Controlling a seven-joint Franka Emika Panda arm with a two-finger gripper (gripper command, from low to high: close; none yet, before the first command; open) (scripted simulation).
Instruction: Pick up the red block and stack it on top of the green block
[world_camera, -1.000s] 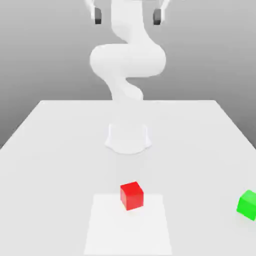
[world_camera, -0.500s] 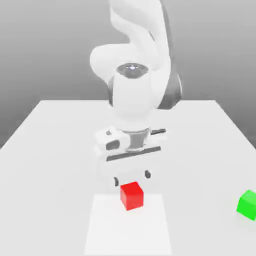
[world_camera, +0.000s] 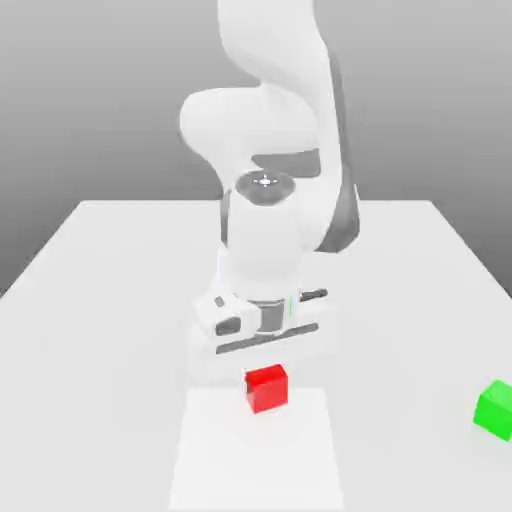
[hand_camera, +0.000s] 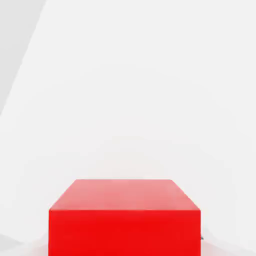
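The red block sits on the white table near the front middle, on a paler square patch. My gripper has come down right over it and is shut on the red block, the hand's body hiding the fingers. In the hand view the red block looms very close, its top face and one side visible. The green block rests on the table at the exterior view's far right, well apart from the red one.
The arm's white links rise behind the hand toward the back middle of the table. The paler square patch reaches to the front edge. Bare tabletop lies between the two blocks.
The hand dropped from high above down onto the red block, and its fingers went from wide open to shut on the block. The green block has stayed put.
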